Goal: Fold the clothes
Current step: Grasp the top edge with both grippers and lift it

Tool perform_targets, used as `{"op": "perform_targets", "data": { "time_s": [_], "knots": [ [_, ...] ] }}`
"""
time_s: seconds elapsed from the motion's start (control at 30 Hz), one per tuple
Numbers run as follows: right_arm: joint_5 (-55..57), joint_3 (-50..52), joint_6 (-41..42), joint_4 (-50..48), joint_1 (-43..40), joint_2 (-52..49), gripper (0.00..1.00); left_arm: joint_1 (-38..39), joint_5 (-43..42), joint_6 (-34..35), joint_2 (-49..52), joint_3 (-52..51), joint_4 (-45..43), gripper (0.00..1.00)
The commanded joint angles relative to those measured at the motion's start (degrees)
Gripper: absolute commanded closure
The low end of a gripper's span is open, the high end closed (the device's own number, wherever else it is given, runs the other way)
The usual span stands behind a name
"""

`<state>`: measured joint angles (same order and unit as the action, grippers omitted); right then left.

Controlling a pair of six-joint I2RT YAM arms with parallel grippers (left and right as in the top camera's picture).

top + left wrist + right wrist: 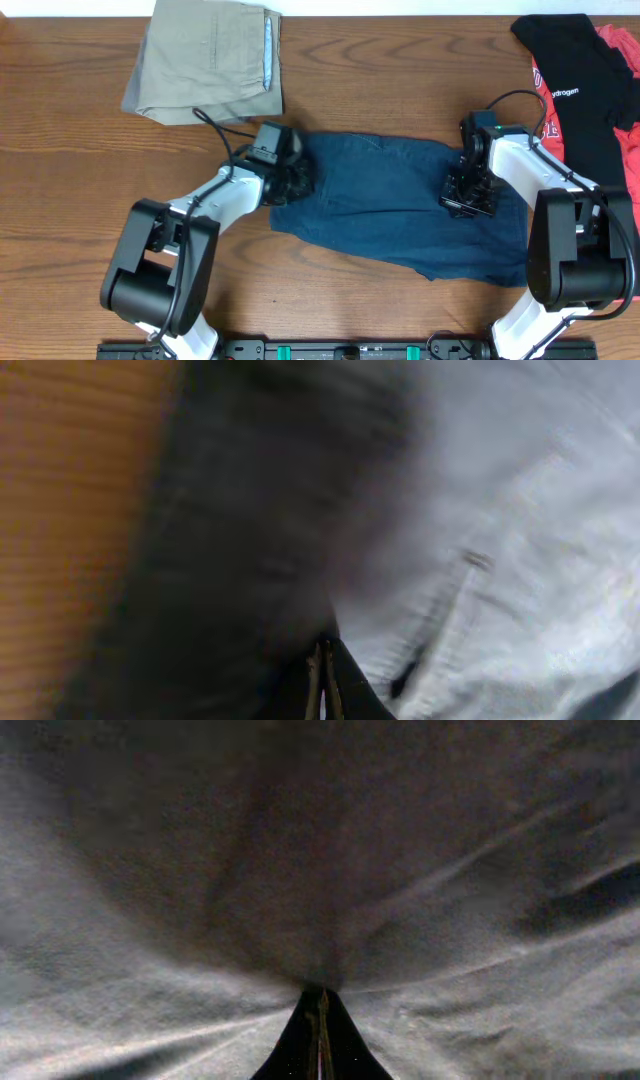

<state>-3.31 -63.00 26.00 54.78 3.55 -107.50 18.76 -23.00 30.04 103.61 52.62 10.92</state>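
Between khaki shorts [210,60] and black shirt [572,75], left gripper [296,182] and right gripper [468,196] pinch navy shorts [390,195].

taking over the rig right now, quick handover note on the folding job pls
Left gripper: shut, pinching the navy shorts at their left edge.
Right gripper: shut, pinching the same shorts near their right end.
Done: khaki shorts lie folded, far left.
Left: navy shorts are spread mid-table and look folded in half; black shirt and red garment lie heaped, far right.
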Motion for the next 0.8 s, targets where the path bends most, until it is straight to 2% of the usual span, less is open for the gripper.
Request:
{"op": "perform_targets", "data": {
  "time_s": [0.0,0.13,0.3,0.33,0.37,0.43,0.47,0.7,0.77],
  "knots": [
    [3.56,2.62,1.20,0.24,-0.28,-1.90,0.96,-3.76,10.05,3.76,1.97,-1.01,2.67,0.94],
    [3.56,2.21,1.11,0.68,-0.28,-1.90,0.91,-7.04,10.23,5.22,1.97,-1.01,3.43,0.94],
    [3.93,-0.98,-1.01,2.75,-0.28,-1.90,0.74,-9.31,10.73,5.92,1.97,-1.01,3.34,0.94],
    [4.26,-1.90,-1.29,3.41,-0.28,-1.90,0.65,-9.51,11.13,6.08,1.97,-1.01,3.41,0.94],
    [4.83,-3.08,-1.70,4.37,-0.28,-1.90,0.52,-9.66,12.22,6.84,1.97,-1.01,3.67,0.94],
    [5.97,-5.55,-2.51,6.56,-0.28,-1.90,0.20,-9.97,13.62,8.96,1.97,-1.01,4.24,0.94],
    [6.82,-6.93,-2.51,7.98,-0.28,-1.90,0.16,-10.12,13.90,9.38,1.97,-1.01,4.26,0.94],
    [8.07,-13.31,-1.90,14.38,-1.27,-1.07,0.14,-10.75,14.91,11.15,-0.09,-1.01,5.64,0.94],
    [8.04,-13.29,-1.18,14.21,-2.32,0.15,0.08,-10.21,14.95,10.34,-2.56,-1.01,6.93,0.94]
  ]
}}
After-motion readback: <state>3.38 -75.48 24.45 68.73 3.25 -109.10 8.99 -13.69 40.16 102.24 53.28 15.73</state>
